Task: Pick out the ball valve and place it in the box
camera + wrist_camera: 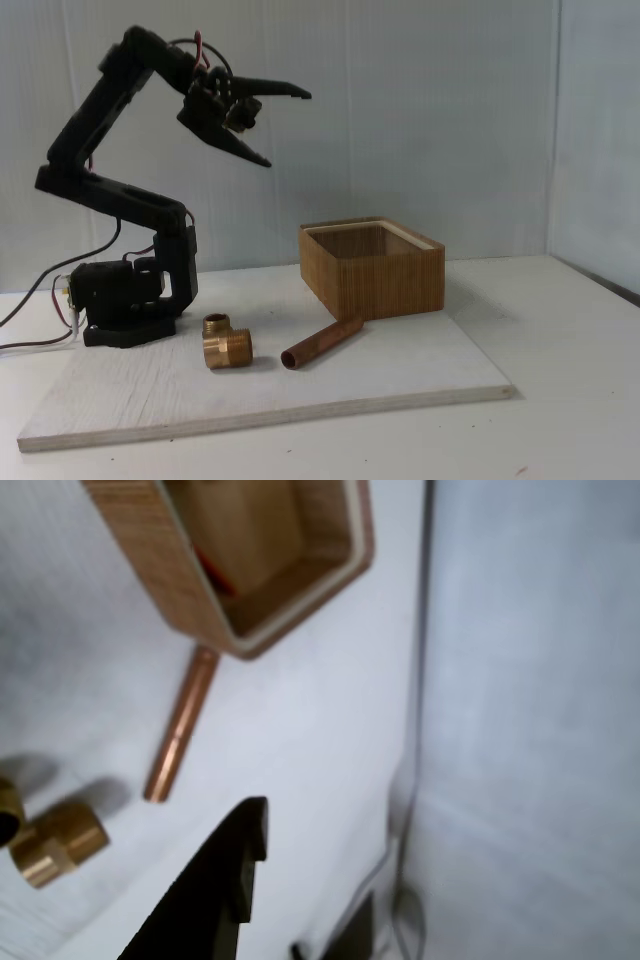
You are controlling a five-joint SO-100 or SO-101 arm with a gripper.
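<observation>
The wooden box [150, 540] lies at the top of the wrist view. Inside it a red sliver [216, 575] shows against the near wall, seemingly the ball valve's handle; its brass body is hidden. In the fixed view the box [375, 280] stands on the board's far right part and its walls hide the inside. My gripper [287, 128] hangs high in the air, up and to the left of the box, open with nothing between its fingers. In the wrist view one black finger [235, 865] rises from the bottom edge.
A copper pipe piece [322, 343] lies just in front of the box, and a brass elbow fitting [226, 342] sits to its left near the arm's base [125, 300]. All rest on a white board [350, 385]. A cable [405, 900] runs by the arm's base.
</observation>
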